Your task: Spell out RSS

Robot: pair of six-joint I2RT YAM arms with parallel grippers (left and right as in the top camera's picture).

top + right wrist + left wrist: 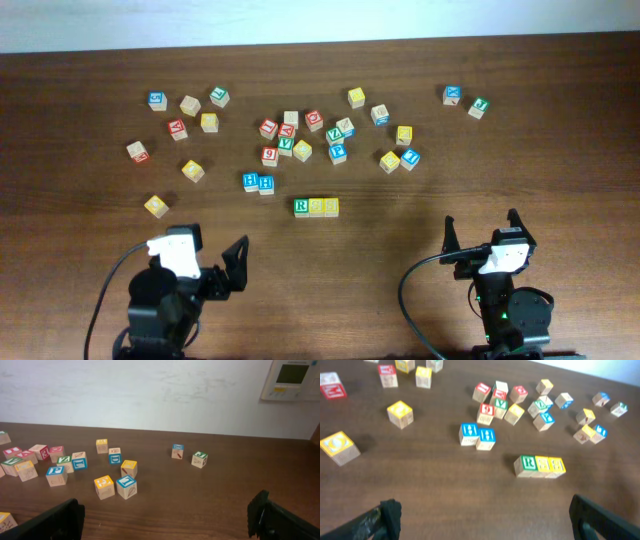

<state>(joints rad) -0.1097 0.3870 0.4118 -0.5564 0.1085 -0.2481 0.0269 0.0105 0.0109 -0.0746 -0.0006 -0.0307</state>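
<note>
The green R cube (302, 207) and two yellow S cubes (317, 207) (331, 207) stand touching in a row near the table's middle front, reading R S S. In the left wrist view they show as R (527, 464), S (542, 465) and S (557, 465). My left gripper (238, 262) is open and empty, well in front and left of the row; its fingers frame the left wrist view (482, 520). My right gripper (482, 232) is open and empty at the front right (167, 520).
Several loose letter cubes lie scattered across the far half of the table. Two blue H cubes (258, 182) sit just left and behind the row. A yellow cube (155, 206) lies front left. A blue cube (126, 486) and a yellow cube (104, 486) lie ahead of the right gripper.
</note>
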